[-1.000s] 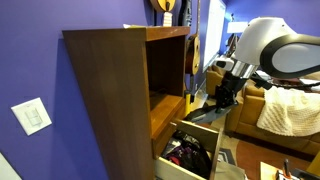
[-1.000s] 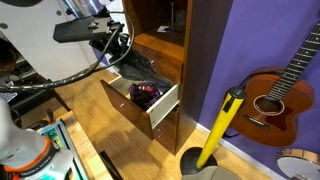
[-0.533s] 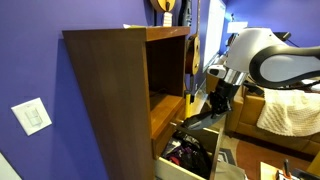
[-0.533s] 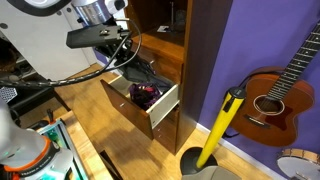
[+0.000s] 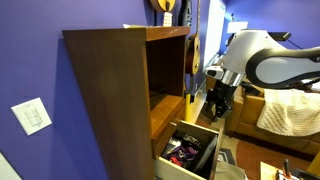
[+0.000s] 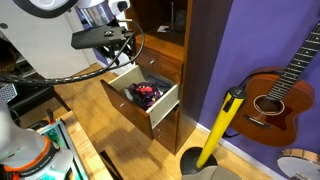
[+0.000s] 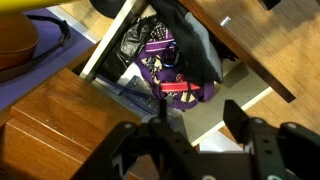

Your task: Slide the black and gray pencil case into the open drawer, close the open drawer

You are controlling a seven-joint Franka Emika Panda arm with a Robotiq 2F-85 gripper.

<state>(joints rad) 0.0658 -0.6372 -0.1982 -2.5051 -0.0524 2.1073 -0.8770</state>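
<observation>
The black and gray pencil case (image 7: 194, 48) lies inside the open drawer (image 7: 104, 52), along its front panel and on top of purple and red clutter (image 7: 172, 88). In both exterior views the drawer (image 5: 201, 131) (image 6: 128, 113) stands pulled out from the brown cabinet (image 5: 110, 90). My gripper (image 7: 198, 122) hovers above the drawer's outer end, open, with nothing between its fingers. It hangs above the drawer in both exterior views (image 5: 216, 104) (image 6: 117, 48). The wrist view shows the case apart from the gripper.
A shelf compartment (image 5: 166, 100) sits above the drawer. A guitar (image 6: 277, 93) and a yellow barrier post are by the purple wall beside the cabinet. A couch with a cream blanket (image 5: 290, 112) stands behind the arm. A wooden floor (image 7: 60, 130) lies below.
The gripper, shut on the pencil case a second ago, has opened and moved down a little. The case has dropped fully into the drawer.
</observation>
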